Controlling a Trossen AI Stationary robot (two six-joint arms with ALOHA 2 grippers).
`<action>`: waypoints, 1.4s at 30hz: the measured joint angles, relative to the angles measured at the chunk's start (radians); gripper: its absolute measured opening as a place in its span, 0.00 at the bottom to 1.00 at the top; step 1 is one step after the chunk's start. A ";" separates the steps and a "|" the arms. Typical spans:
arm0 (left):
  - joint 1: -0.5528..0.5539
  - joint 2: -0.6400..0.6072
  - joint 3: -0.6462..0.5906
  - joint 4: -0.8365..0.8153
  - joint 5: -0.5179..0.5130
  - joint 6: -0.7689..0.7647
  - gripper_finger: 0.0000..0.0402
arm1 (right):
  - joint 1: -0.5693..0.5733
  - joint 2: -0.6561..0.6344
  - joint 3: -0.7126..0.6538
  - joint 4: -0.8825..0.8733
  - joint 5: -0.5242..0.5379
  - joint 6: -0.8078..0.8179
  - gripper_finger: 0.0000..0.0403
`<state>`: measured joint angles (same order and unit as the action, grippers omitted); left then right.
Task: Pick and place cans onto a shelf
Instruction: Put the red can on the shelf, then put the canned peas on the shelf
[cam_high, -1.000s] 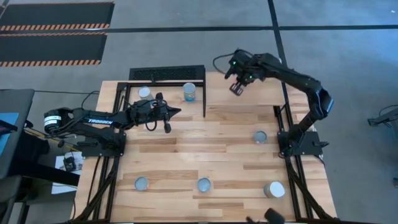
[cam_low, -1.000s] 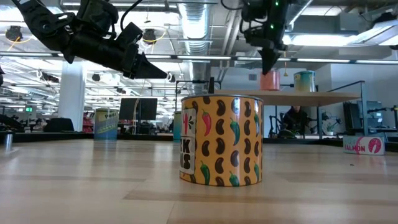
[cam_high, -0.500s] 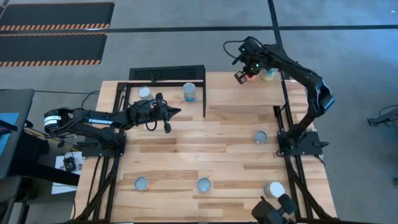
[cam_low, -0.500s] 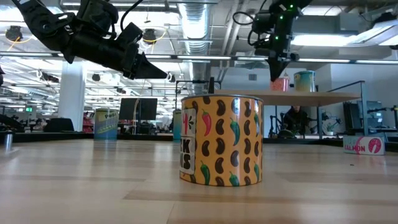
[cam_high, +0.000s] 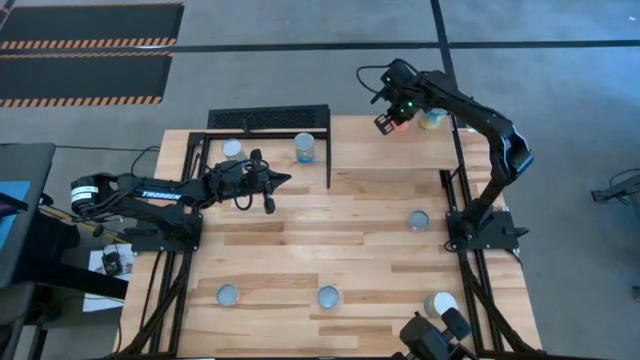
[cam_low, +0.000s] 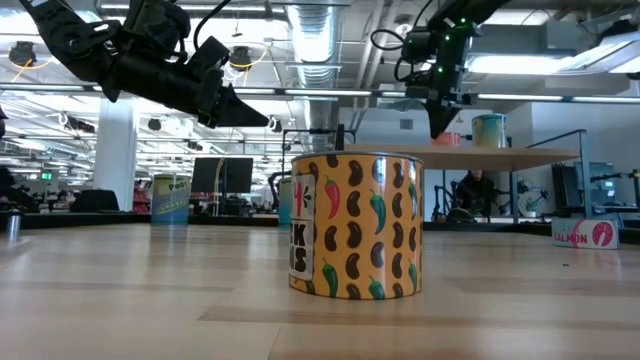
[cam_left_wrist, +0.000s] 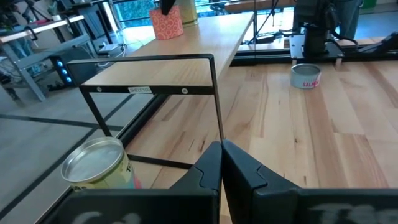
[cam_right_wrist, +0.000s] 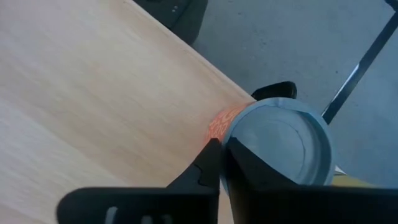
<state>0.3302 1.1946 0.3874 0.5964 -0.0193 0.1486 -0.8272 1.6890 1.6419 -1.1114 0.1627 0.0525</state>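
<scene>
The shelf (cam_high: 400, 150) is the pale board at the table's far right. An orange can (cam_high: 401, 122) stands on it near its far edge, beside a teal-and-yellow can (cam_high: 432, 118). My right gripper (cam_high: 388, 122) points steeply down at the orange can's silver top (cam_right_wrist: 280, 140) and is shut on its rim. My left gripper (cam_high: 285, 180) hovers shut and empty over the table's far left, with a yellow can (cam_left_wrist: 99, 165) below and ahead of it. A bean-patterned can (cam_low: 355, 225) stands on the table near the low camera. My right gripper has the orange can by the near part of its top rim (cam_right_wrist: 225, 134). One finger (cam_right_wrist: 205, 163) is outside the orange wall and the other (cam_right_wrist: 252, 167) over the silver top. The fingers come steeply from above. The can stands upright on the shelf.
A black wire rack (cam_high: 268, 120) at the far left has two cans (cam_high: 232, 150) (cam_high: 305, 148) in front of it. A thin black post (cam_high: 329, 150) stands at the shelf's left edge. Several more cans (cam_high: 418, 220) (cam_high: 228, 295) (cam_high: 328, 297) dot the table. A dark object (cam_high: 435, 340) shows at the near edge.
My right gripper has carried the orange can toward the table's far right, over the shelf, and sunk a little. The can, which hung above the board, now stands on it beside the teal-and-yellow can.
</scene>
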 joint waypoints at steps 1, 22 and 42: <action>0.000 0.000 0.000 0.000 0.000 0.000 0.00 | 0.000 0.000 0.000 0.000 0.001 0.000 0.11; -0.002 0.001 0.000 0.072 0.019 -0.005 0.00 | 0.276 -0.250 -0.046 0.020 0.134 -0.059 0.15; -0.016 0.002 0.000 0.059 0.070 0.023 0.00 | 0.801 -0.713 -1.035 1.239 -0.054 -0.162 0.01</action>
<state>0.3144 1.1961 0.3878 0.6553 0.0505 0.1719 -0.0266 0.9760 0.6072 0.1271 0.1083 -0.1100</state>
